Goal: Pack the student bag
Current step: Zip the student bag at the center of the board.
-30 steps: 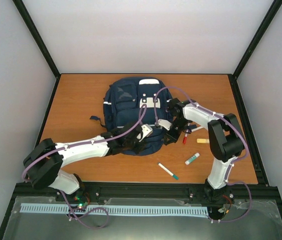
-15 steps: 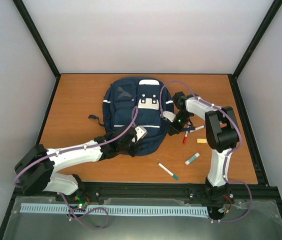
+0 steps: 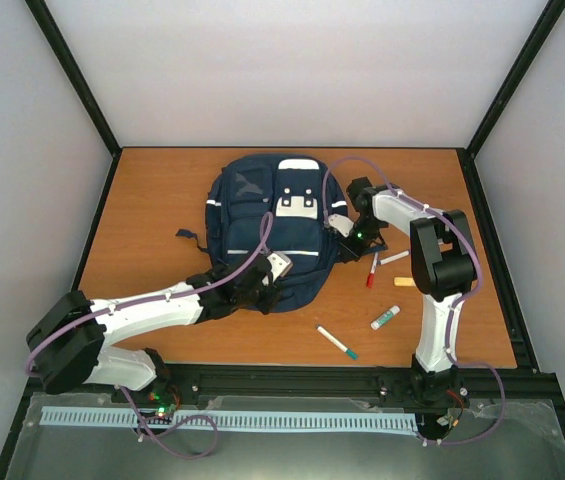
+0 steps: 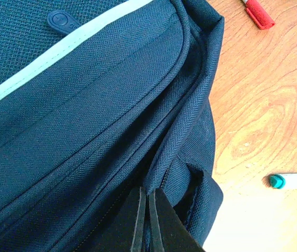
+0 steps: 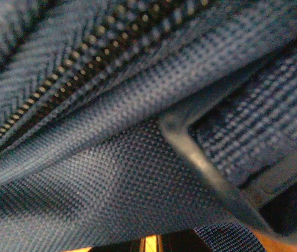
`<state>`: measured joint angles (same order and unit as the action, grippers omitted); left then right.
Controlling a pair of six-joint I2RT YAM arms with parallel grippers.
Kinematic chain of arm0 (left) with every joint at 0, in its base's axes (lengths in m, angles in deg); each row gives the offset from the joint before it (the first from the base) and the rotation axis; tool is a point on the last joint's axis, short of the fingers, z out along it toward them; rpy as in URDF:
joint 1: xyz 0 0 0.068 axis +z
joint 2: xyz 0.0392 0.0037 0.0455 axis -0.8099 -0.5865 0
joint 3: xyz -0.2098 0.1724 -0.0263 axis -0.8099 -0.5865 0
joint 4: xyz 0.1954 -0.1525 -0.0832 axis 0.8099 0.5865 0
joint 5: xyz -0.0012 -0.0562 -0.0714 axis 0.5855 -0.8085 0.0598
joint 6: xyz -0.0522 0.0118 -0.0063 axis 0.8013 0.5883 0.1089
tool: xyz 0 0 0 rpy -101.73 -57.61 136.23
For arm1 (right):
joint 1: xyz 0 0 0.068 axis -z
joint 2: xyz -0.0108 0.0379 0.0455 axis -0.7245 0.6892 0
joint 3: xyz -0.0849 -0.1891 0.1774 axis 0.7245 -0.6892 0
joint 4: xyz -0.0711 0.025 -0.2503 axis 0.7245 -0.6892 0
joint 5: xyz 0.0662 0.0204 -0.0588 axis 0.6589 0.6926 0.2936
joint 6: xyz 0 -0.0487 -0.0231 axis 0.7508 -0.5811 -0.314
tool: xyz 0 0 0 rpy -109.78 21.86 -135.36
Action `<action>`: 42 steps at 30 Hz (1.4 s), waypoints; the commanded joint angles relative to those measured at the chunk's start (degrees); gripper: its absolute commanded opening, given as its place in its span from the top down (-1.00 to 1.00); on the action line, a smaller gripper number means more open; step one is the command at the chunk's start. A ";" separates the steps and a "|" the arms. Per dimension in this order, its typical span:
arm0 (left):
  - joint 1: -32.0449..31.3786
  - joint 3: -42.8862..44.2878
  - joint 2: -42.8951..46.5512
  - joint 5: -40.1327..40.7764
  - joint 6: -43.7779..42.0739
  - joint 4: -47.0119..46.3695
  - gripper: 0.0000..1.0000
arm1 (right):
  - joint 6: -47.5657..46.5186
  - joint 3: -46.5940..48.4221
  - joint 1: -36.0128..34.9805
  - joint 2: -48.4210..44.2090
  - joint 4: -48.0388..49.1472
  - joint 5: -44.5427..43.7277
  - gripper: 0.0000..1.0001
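Observation:
The student bag [image 3: 262, 215] is a navy backpack with white stripes, lying flat on the wooden table. My left gripper [image 3: 270, 276] is at the bag's near edge. In the left wrist view my left gripper [image 4: 149, 212] is shut on a fold of the bag's seam [image 4: 174, 142] beside the zip. My right gripper [image 3: 348, 231] is pressed against the bag's right side. The right wrist view is filled by bag fabric [image 5: 111, 178] and a zip [image 5: 85, 63]. Its dark fingers [image 5: 116, 245] show only at the bottom, nearly together, with the tips hidden under fabric.
Right of the bag lie a red marker [image 3: 371, 271], a white pen [image 3: 395, 258], a small yellow piece [image 3: 406, 282], a green-capped tube [image 3: 385, 318] and a teal-tipped white marker [image 3: 337, 342]. The red marker [image 4: 258, 13] and teal tip [image 4: 277, 181] also show in the left wrist view.
The bag's near end looks much the same as a second ago. My left gripper hardly moved. My right gripper moved up along the bag's right side.

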<state>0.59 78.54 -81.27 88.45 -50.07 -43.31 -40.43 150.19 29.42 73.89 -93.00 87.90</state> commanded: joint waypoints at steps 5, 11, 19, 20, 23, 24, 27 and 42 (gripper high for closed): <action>-0.20 -0.10 1.44 0.57 1.68 -1.10 0.98 | 2.05 0.34 0.76 -0.26 3.94 -2.36 0.82; -0.19 1.51 1.98 0.74 2.55 -0.08 0.96 | 1.87 -0.81 0.78 -7.69 0.78 1.98 0.49; -0.16 6.00 2.86 2.01 2.64 3.03 0.79 | 2.39 -0.12 0.91 -18.40 -3.92 4.19 0.32; -0.13 6.81 2.91 2.21 2.67 3.84 0.75 | 2.52 0.51 0.85 -19.47 -4.52 4.52 0.32; -0.15 9.32 3.12 2.63 3.41 6.09 0.15 | 2.80 2.54 0.84 -22.63 -5.95 5.86 0.24; -0.14 9.98 3.19 2.48 3.76 6.51 -0.11 | 3.06 3.24 0.87 -23.76 -6.09 5.65 0.19; -0.13 12.03 3.65 2.93 4.75 7.53 -0.98 | 3.81 4.22 0.85 -28.45 -4.81 3.57 0.03; 0.21 9.15 8.20 21.90 10.94 5.66 -0.99 | -4.15 -8.98 -2.25 -41.30 -6.60 9.64 -1.00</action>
<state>0.66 90.30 -75.72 107.40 -41.15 -33.54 -37.85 148.07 29.00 34.85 -95.78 96.28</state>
